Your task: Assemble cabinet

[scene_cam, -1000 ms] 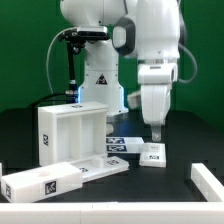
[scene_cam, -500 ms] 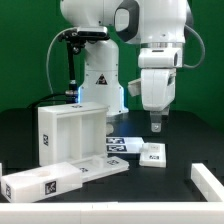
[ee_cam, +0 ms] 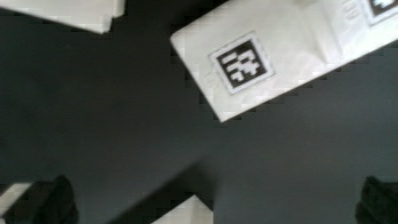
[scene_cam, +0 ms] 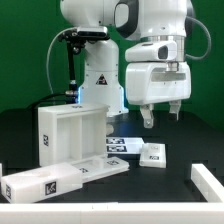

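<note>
On the exterior view's left, low on the dark counter (scene_cam: 188, 150), lies a long cabinet piece (scene_cam: 42, 184) with a tag on its near face. Just behind it the big open box (scene_cam: 62, 130) of the cabinet stands upright, its inner compartments showing. A flat tray-like piece (scene_cam: 100, 167) lies at the box's foot, close against the long one, though whether they touch I cannot tell.

Toward the middle the marker board (scene_cam: 122, 146) lies flat on the counter, beyond the tray-like piece. Just to its right sits a small white block (scene_cam: 153, 154), tag on top, close against the board's end.

Above that block, well clear of it, hangs the end effector (scene_cam: 162, 114); its fingers (scene_cam: 148, 118) are spread apart and nothing is between them. At the exterior view's far right a cut-off white piece (scene_cam: 210, 180) rests on the counter, well apart from the rest.

In the wrist view the two dark fingertips (ee_cam: 45, 200) stand wide at opposite sides, with dark counter and a white piece's corner showing between them. A tagged white surface (ee_cam: 267, 55) lies beyond; I cannot tell whether it is the marker board or a cabinet part.
</note>
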`<state>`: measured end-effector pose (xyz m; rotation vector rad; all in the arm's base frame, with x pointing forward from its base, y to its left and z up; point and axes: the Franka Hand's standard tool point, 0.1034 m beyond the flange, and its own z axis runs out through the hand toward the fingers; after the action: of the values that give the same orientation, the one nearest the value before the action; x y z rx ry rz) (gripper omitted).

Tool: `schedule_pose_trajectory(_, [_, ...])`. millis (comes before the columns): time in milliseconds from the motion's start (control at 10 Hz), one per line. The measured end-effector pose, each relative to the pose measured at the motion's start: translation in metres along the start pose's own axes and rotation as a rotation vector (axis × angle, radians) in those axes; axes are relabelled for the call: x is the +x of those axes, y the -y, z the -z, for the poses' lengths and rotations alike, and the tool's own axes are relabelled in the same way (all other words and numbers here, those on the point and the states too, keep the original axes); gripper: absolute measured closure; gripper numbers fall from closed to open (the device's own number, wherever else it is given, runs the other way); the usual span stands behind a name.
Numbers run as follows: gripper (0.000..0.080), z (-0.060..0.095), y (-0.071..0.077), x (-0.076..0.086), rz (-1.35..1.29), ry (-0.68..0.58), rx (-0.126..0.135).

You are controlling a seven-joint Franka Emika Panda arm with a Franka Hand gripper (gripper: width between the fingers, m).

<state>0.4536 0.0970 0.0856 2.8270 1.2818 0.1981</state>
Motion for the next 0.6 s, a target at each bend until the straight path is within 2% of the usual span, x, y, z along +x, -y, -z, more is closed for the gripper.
schedule_pose_trajectory(300, [0.0002, 0.000, 0.000, 0.000, -0.001, 0.001, 0.001])
schedule_pose_trajectory(400, [0.0002, -0.002, -0.007, -0.005, 0.001, 0.022, 0.008])
schedule_pose_trajectory(600, [0.0002, -0.006, -0.059, -0.010, -0.089, 0.086, 0.011])
